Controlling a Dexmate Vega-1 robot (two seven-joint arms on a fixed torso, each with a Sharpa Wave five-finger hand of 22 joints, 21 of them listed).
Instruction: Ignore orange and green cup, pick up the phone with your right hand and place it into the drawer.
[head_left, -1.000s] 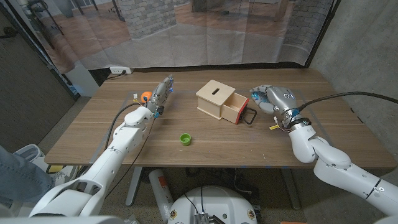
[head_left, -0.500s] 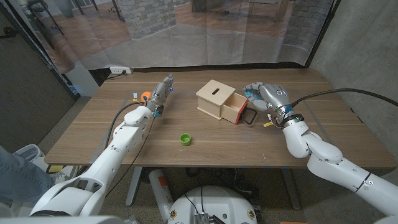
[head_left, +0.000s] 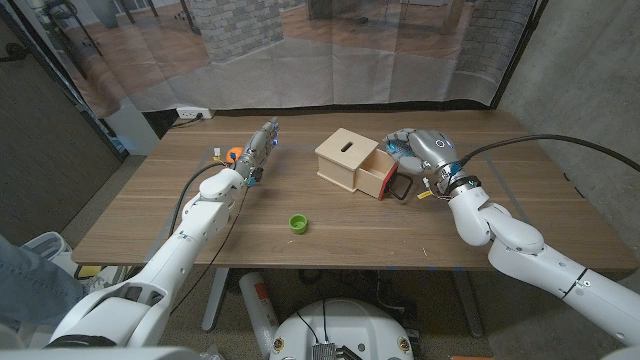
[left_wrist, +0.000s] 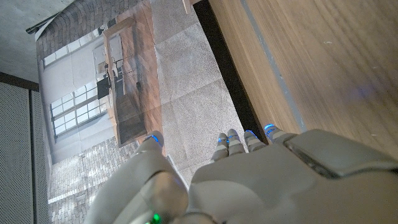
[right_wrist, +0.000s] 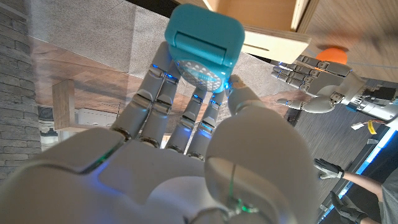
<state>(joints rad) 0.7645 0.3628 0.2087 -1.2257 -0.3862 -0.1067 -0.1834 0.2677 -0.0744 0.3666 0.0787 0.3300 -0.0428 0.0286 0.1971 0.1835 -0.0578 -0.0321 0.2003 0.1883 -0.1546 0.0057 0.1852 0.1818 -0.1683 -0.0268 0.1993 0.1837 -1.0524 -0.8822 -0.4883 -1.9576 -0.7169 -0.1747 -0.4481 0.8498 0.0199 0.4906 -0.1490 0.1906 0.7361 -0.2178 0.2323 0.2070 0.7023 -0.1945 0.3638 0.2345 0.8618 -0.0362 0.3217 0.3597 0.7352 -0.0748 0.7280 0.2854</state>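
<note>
Right wrist: fingers (right_wrist: 163, 93) pinch rounded teal phone (right_wrist: 204, 38).

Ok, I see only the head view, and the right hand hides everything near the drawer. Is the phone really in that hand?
Observer: Yes. In the right wrist view the right hand grips the teal phone with its fingertips.
Operator: Is it already put in?
Observer: It is not released. The fingers are around it, with the pale wood of the box just beyond; I cannot tell if it is inside the drawer.
Operator: And the other hand, does it hold something?
Observer: No. The left wrist view shows the left hand holding nothing, fingers straight.
</note>
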